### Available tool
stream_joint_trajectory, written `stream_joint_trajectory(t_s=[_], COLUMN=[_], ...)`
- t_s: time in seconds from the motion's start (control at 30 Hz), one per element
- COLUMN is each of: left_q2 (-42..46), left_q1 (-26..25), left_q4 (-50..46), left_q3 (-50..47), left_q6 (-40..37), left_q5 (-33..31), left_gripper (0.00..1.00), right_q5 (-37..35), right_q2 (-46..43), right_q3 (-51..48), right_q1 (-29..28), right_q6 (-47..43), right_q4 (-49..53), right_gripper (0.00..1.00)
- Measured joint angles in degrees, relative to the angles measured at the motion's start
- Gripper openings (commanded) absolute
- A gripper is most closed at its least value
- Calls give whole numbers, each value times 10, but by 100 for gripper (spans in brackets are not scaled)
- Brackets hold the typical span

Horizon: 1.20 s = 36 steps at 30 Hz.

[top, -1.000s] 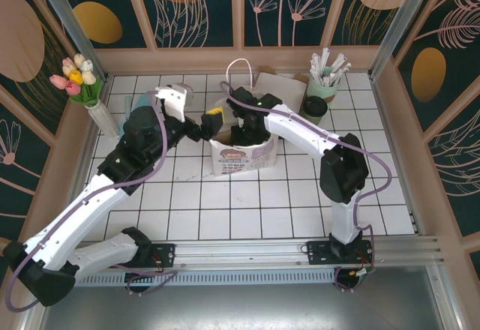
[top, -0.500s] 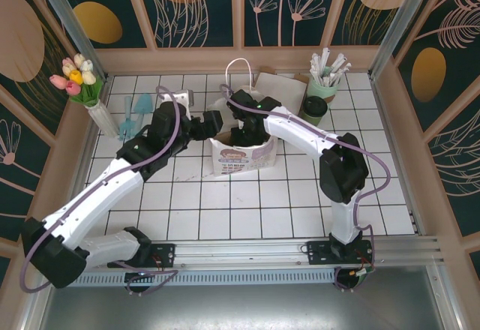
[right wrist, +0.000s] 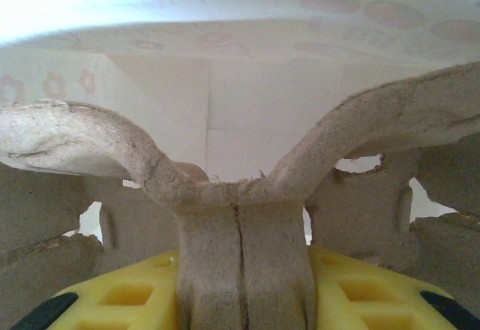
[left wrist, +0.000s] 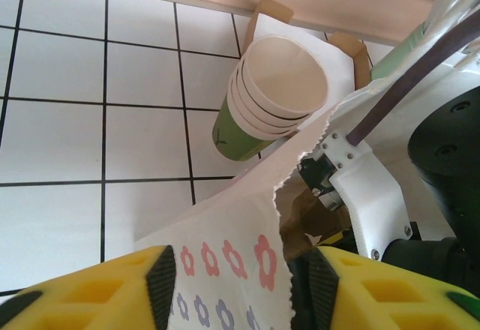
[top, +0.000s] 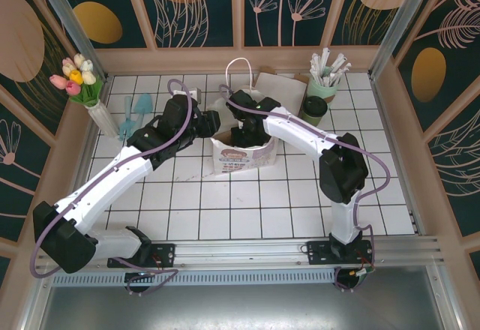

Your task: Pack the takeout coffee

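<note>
— Takeout coffee (top: 314, 109), the small dark-green paper cup with the black round lid; where is it?

— Upright on the white tiled table (top: 225, 217), right of the white paper bag (top: 241, 154) and apart from it, just in front of the mint-green cup of wrapped straws (top: 325, 84); neither gripper touches it, so I judge it not yet packed.

— Why is the bag attended first?

— Seemingly to ready it; the right gripper (top: 246, 127) is inside the bag's open mouth, its yellow fingers (right wrist: 127, 296) pressed onto the central rib of a brown moulded-pulp cup carrier (right wrist: 240, 187), likely seating it on the bag's floor so the cup gets a socket.

— And the left?

— The left gripper (left wrist: 236, 289) sits at the bag's left rim, fingers half open and closing with the flower-printed paper wall between them, pinching nothing; probably there to steady the bag and hold its mouth wide.

— The arms' poses?

— The right arm climbs from its base, bends at an elbow right of the bag, and reaches left with the wrist dipped into the mouth; the left arm stretches diagonally from the near-left corner, nearly straight, to the rim.
</note>
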<state>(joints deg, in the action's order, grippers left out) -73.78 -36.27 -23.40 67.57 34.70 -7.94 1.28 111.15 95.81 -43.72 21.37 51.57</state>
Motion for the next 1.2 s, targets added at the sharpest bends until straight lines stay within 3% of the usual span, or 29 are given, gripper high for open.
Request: stream_joint_trajectory(t_s=[0.27,0.7,1.2], left_q2=[0,-3,-14], left_q1=[0,0,0], left_q4=[-9,-9,-8], left_q3=[0,7,16], left_q6=[-7,-14,17], left_q5=[0,27,30], left_gripper=[24,1,0], right_q5=[-5,-34,-37], right_q2=[0,0,-4], right_q3=[-1,-34,-95], right_q1=[-5,-9,-13], right_q6=[0,10,18], right_q4=[-7,-52,-103], right_gripper=[38,39,38])
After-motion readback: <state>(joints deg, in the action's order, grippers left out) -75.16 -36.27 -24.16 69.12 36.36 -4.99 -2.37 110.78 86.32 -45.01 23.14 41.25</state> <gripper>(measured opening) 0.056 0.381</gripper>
